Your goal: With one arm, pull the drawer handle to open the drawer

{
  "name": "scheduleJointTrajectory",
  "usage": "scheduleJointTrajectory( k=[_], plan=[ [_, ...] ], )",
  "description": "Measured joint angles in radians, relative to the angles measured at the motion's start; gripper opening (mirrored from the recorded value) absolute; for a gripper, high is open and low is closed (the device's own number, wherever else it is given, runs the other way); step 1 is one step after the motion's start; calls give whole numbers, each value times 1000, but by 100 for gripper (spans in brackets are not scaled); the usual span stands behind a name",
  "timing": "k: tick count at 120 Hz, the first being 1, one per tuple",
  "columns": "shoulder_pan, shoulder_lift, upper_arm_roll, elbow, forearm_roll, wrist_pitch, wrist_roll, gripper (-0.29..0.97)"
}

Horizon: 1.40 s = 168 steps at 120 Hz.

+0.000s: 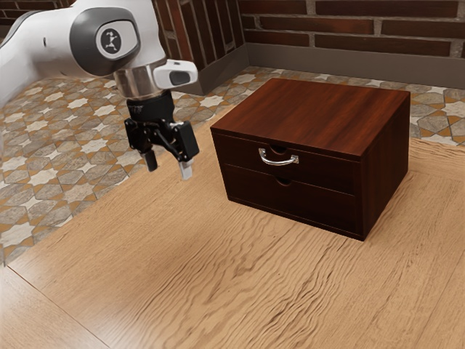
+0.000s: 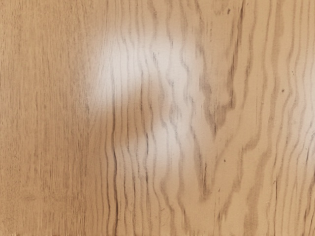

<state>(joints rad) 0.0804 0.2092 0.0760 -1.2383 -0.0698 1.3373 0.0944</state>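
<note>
A dark brown wooden cabinet (image 1: 320, 149) with two drawers stands on the light wooden table (image 1: 232, 283). Its top drawer (image 1: 290, 161) carries a curved silver handle (image 1: 278, 158) and sits flush with the cabinet front; the lower drawer (image 1: 290, 198) has only a small notch. My black gripper (image 1: 168, 165) hangs above the table to the exterior view's left of the cabinet, a hand's width from its front corner. Its fingers point down, stand apart and hold nothing. The wrist view looks straight down at bare table wood (image 2: 157, 118) under my hand.
The table edge runs along the exterior view's left, with a patterned tile floor (image 1: 65, 145) beyond it. A brick wall (image 1: 349, 29) rises behind the cabinet. Bare table surface stretches in front of the cabinet.
</note>
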Motion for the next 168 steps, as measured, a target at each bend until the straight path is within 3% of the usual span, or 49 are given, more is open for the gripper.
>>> scheduleJointTrajectory(
  k=[34,40,48,60,71,82,119,143,168],
  plan=[
    [-15,1,33,0,-22,-7,16,68],
    [-16,-50,32,25,-24,-9,29,68],
    [-25,-158,-6,62,-51,8,116,68],
    [-83,-178,-63,79,-122,33,295,68],
    [-93,-147,-189,80,-46,77,435,68],
    [-161,-90,-233,81,10,118,556,68],
    [-57,16,-233,89,56,159,904,68],
    [-44,25,-229,78,53,182,1098,68],
    [-39,63,-228,10,52,302,1258,68]
  ],
)
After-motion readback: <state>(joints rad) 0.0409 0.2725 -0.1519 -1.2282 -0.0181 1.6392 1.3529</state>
